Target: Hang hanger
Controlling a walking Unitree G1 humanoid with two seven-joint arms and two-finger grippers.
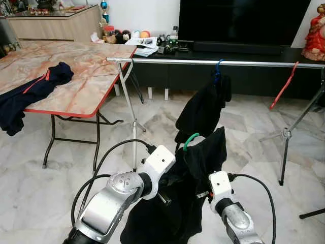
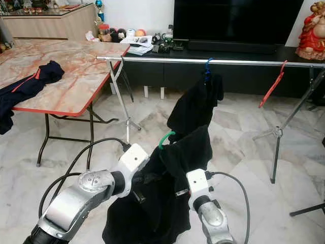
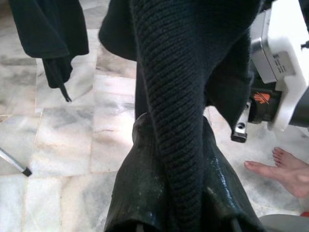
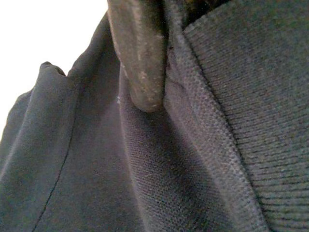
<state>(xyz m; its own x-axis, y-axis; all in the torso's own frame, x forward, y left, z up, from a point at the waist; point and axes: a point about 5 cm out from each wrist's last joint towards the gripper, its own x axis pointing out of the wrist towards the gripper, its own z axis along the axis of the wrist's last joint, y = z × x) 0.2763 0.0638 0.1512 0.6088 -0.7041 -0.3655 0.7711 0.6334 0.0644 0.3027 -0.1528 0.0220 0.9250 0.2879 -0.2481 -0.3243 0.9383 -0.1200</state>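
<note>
Both the left gripper [image 3: 169,193] and right gripper [image 4: 145,72] are clamped on the black garment [image 1: 203,157], whose green hanger [image 1: 190,140] is not yet hooked on the rail [image 1: 254,63].

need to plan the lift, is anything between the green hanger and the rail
Nothing solid that I can see. The green hanger sits below the rail; the black garment on the blue hanger hangs just behind, so aim left of it.

Ribbed matt knit garment [image 3: 174,96]; glossy marble floor [image 1: 244,132]; metal rail [image 1: 213,62].
</note>
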